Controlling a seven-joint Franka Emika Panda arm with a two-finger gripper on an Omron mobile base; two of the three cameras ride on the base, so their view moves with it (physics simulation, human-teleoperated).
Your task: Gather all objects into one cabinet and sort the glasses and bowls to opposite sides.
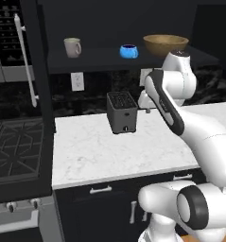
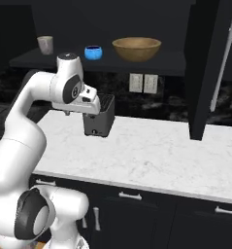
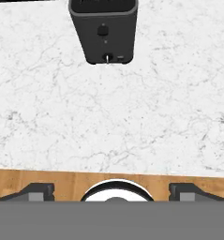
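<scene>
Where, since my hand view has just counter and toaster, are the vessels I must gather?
Observer: On a shelf above the toaster: mug, blue vessel, bowl, left to right.
Operator: Is the cabinet door open?
Observer: Yes, the right door stands swung out over the counter.
Operator: How does the gripper sit relative to them?
Observer: The gripper, open, hangs at toaster level, below the shelf.

White marble counter (image 1: 86,156), black lower cabinets (image 2: 151,219), dark backsplash (image 1: 93,92) with outlets (image 2: 142,83), stove (image 1: 13,149)
</scene>
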